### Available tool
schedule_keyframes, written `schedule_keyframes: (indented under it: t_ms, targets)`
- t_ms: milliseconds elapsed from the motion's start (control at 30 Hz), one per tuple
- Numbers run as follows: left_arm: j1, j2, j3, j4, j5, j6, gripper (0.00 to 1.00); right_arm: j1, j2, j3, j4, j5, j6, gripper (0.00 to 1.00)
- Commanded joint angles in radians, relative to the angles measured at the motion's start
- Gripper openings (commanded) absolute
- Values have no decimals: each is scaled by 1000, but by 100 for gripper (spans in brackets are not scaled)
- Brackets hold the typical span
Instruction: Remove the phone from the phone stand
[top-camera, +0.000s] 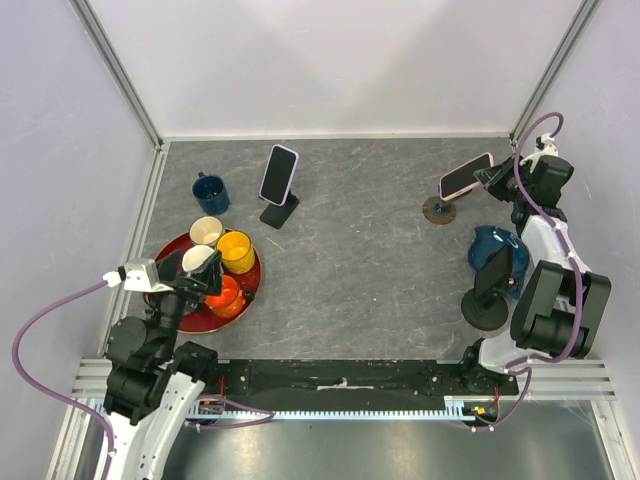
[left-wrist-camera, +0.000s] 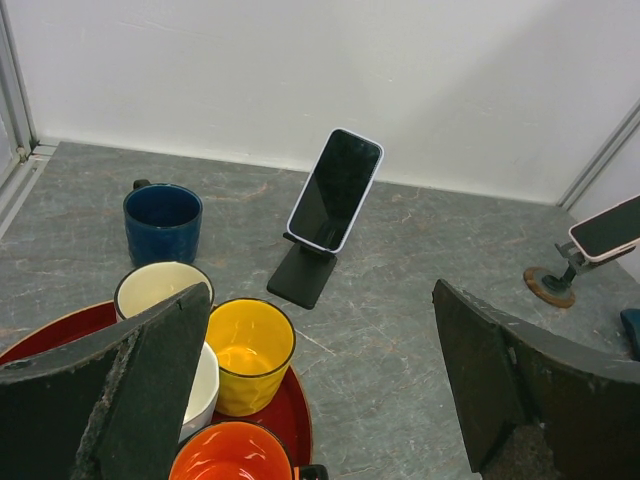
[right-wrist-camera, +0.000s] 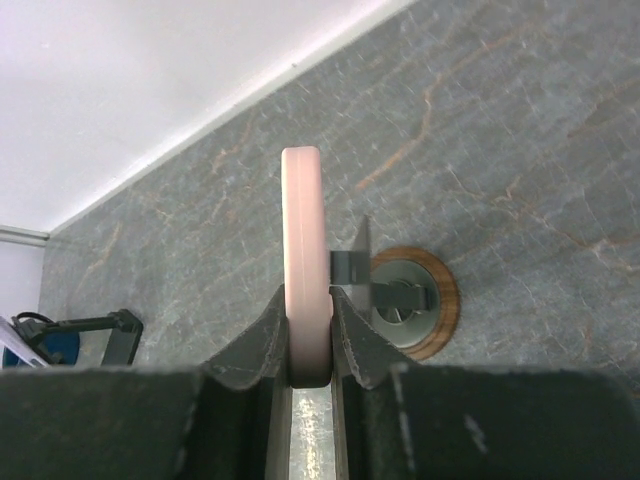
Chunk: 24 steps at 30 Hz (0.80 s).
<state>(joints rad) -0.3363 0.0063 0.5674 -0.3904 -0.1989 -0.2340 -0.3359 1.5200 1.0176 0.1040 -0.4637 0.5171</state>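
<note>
Gripping the slim pink phone (right-wrist-camera: 303, 230) by its rounded edges, the right tool (right-wrist-camera: 309, 325) is clamping it near the worktop's (right-wrist-camera: 520, 150) far right corner, where it is sitting on a metal stand (right-wrist-camera: 405, 300) with a round wooden base. Lifting it clear of the cradle likely comes next. The left tool (left-wrist-camera: 320, 330) is hanging wide open.

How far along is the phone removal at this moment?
Done: the right gripper is shut on the edges of the pink phone. In hand: the phone appears to sit against the round-based stand, not yet lifted clear. Left: pull it off the stand. The left gripper hangs open above the cups, taking no part.
</note>
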Motion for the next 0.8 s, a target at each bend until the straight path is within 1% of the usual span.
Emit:
schedule_keyframes:
  t_ms: [0, 167, 300, 600, 767]
  targets:
    - [-3, -89, 15, 25, 23, 35, 99, 1, -115, -13, 184, -55, -6, 0]
    - [-4, -86, 14, 27, 30, 36, 99, 9, -199, -43, 235, -56, -5, 0]
    - [-4, -78, 5, 45, 68, 47, 98, 55, -245, -33, 204, -69, -12, 0]
    - [-3, -34, -8, 64, 139, 59, 97, 277, -326, -7, 31, -104, -63, 0]
    - [0, -12, -6, 67, 159, 65, 97, 405, -340, -40, -6, -150, -28, 0]
